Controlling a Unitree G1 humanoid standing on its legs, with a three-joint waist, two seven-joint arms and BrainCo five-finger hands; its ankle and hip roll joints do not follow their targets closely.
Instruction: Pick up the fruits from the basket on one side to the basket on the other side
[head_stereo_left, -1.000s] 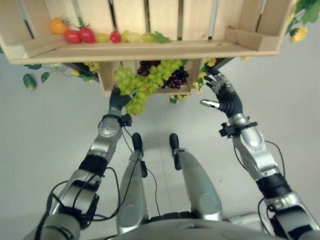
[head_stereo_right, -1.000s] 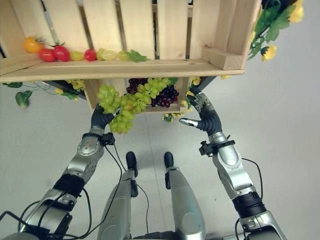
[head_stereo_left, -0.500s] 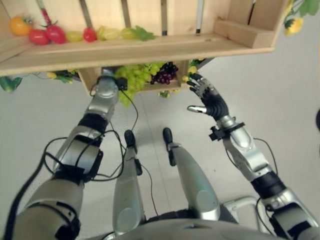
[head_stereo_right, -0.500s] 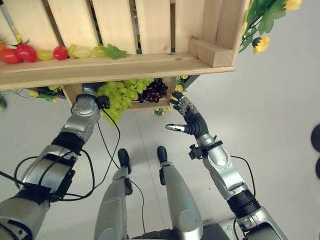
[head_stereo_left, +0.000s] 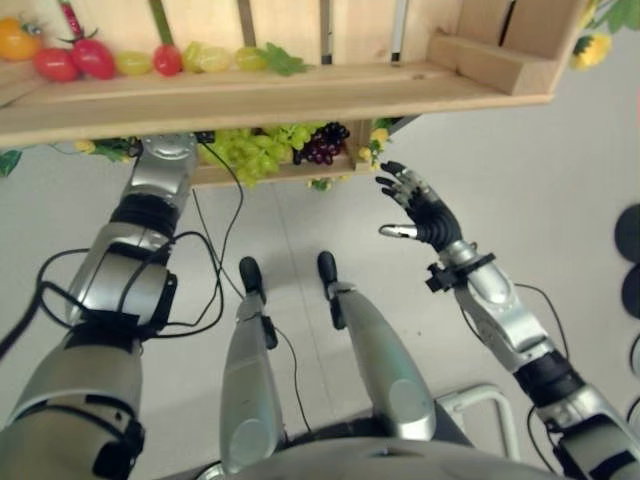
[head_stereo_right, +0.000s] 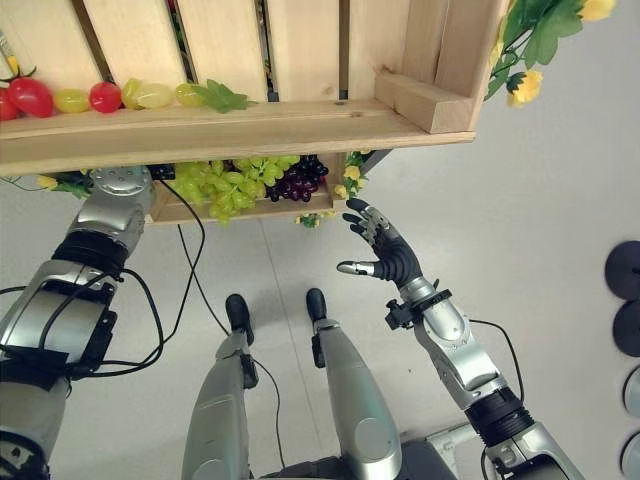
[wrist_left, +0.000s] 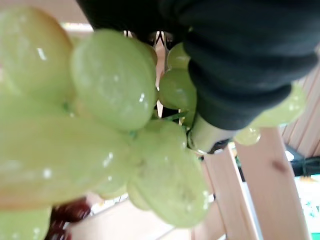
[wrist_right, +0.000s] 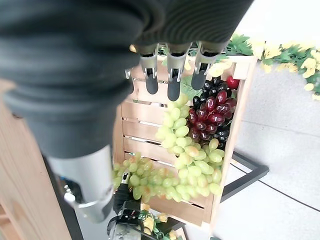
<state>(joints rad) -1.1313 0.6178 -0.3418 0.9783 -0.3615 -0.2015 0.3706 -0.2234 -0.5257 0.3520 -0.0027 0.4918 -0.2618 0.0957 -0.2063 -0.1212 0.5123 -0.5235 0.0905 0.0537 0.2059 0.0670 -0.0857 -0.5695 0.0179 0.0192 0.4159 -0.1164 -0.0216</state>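
- Right hand (head_stereo_left: 425, 212) held up in the air, fingers spread and straight, grasping nothing, just beside the lower crate (head_stereo_right: 250, 209) and clear of it
- Left hand (wrist_right: 122, 197) reaches into the lower crate among the green grapes (head_stereo_left: 255, 155); its fingers are hidden by the fruit, so its grip cannot be told
- Left wrist view: green grapes pressed close against the hand's dark cover
- Lower crate holds green grapes, several bunches, count unclear, and two bunches of dark grapes, one red and one black, at its right end
- Upper crate (head_stereo_left: 300, 95) edge carries a row of small fruit (head_stereo_left: 120, 62): one orange, three red, several yellow-green, plus one green leaf (head_stereo_left: 275, 60)
- Yellow flowers (head_stereo_right: 525, 85) with green leaves at the upper crate's right corner
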